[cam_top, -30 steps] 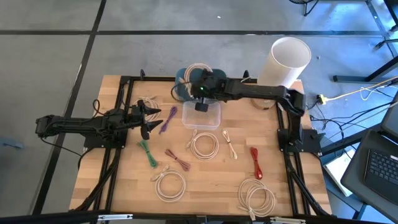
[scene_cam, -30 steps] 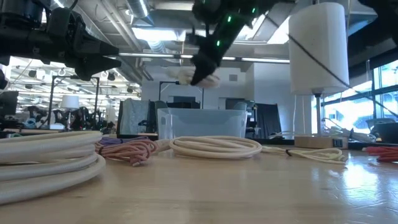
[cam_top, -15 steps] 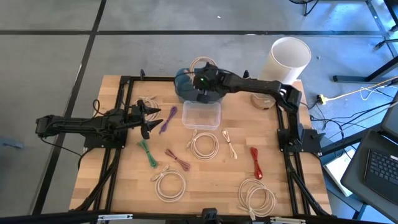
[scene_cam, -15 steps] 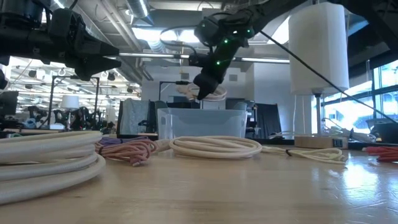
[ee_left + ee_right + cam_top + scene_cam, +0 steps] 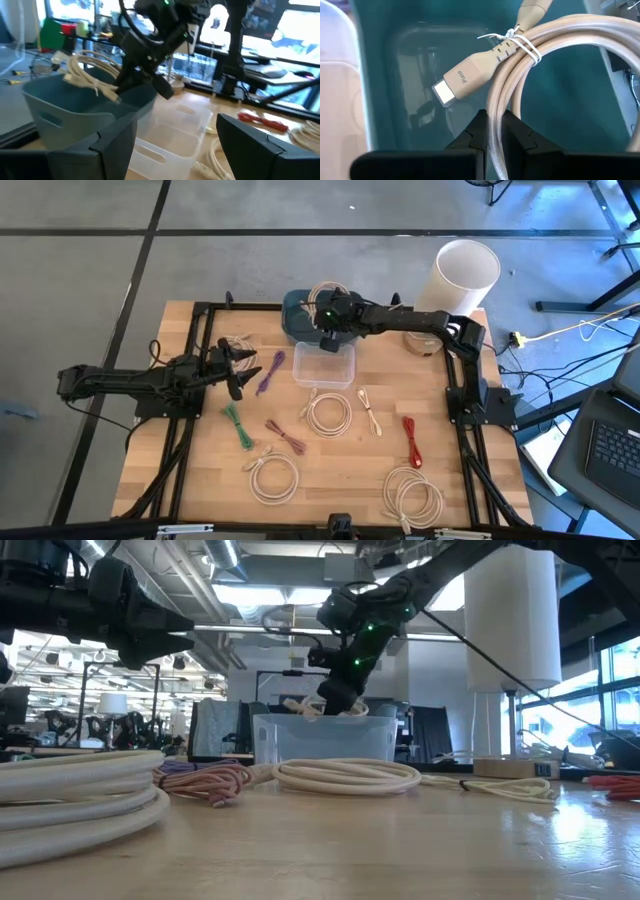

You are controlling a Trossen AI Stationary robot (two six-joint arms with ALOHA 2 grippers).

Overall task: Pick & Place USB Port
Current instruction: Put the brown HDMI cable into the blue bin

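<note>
1. The right gripper [image 5: 327,320] hangs over the teal bin [image 5: 296,320] at the table's far edge, its fingers [image 5: 475,135] clamped on a coiled beige cable [image 5: 545,65].
2. In the right wrist view the cable's coil is bound with a thin white tie [image 5: 517,40], and its plug [image 5: 465,80] points down into the bin's hollow [image 5: 395,100].
3. The low view shows the cable [image 5: 305,705] drooping just above the bin's rim, behind the clear tray [image 5: 322,738].
4. The clear tray [image 5: 324,364] sits just in front of the teal bin, touching or nearly so.
5. The left gripper [image 5: 235,370] hovers over the table's left side with its fingers spread wide and nothing between them; the left wrist view looks past them at the bin [image 5: 75,107] and the right arm [image 5: 150,35].
6. Loose on the table [image 5: 340,470]: a purple cable [image 5: 270,370], a green one [image 5: 237,426], a red one [image 5: 411,440] and several beige coils [image 5: 328,415].
7. A white cylinder [image 5: 458,278] stands at the far right corner.
</note>
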